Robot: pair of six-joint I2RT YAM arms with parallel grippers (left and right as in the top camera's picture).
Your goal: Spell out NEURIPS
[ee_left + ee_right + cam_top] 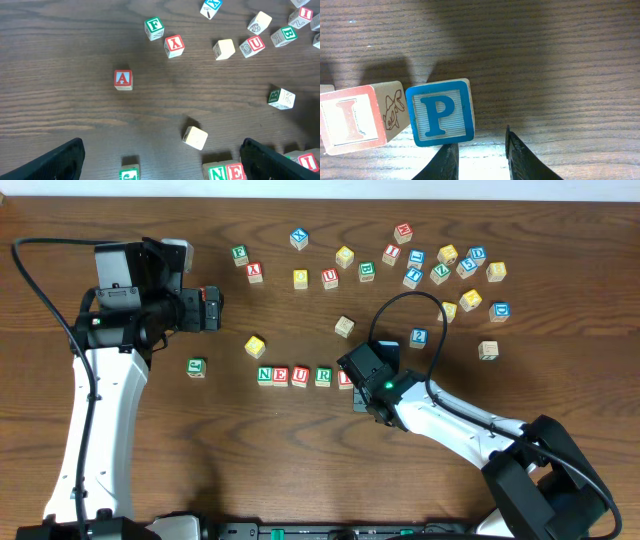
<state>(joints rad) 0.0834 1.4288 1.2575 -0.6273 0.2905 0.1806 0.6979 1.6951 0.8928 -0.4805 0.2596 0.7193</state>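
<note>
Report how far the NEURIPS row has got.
Done: N, E, U and R stand in line, with I next. In hand: P sits beside I, the right gripper open close by it, not gripping. Left: S; the spot after P is bare.

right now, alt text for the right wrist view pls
A blue P cube stands on the dark wood table, close beside a red I cube. The right gripper shows at the bottom edge, its two dark fingertips apart with nothing between them.
</note>
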